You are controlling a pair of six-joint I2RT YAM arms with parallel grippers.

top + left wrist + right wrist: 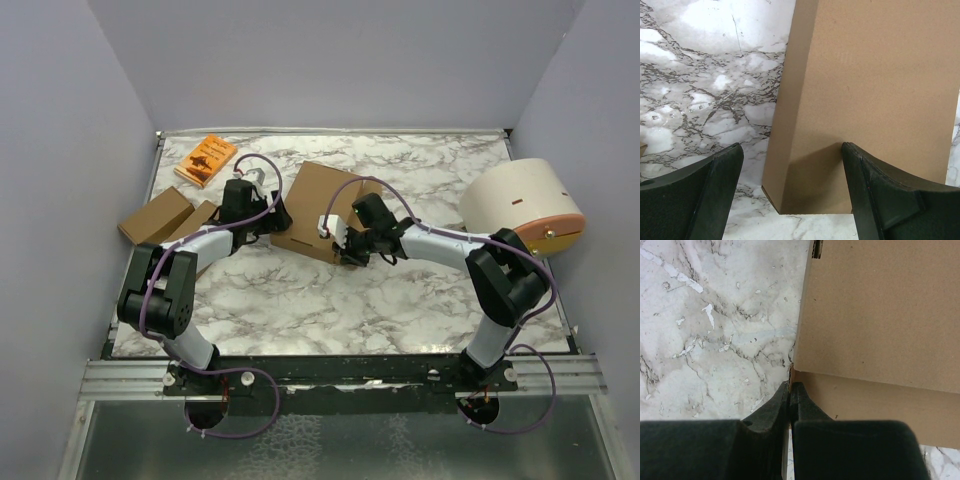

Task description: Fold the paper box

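The paper box [322, 203] is a brown, partly folded flat cardboard box in the middle of the marble table. It also shows in the left wrist view [875, 90] and the right wrist view [885, 310]. My left gripper [277, 216] is at the box's left side. It is open [792, 150], with the box's near corner between the fingers and neither finger visibly touching it. My right gripper [350, 247] is at the box's near edge. It is shut [791, 385], pinching a thin cardboard side wall at the box's corner.
A small orange book [205, 160] lies at the back left. Two smaller brown cardboard boxes [155, 215] [202, 216] sit at the left beside my left arm. A large white roll with a pink rim [520, 205] stands at the right edge.
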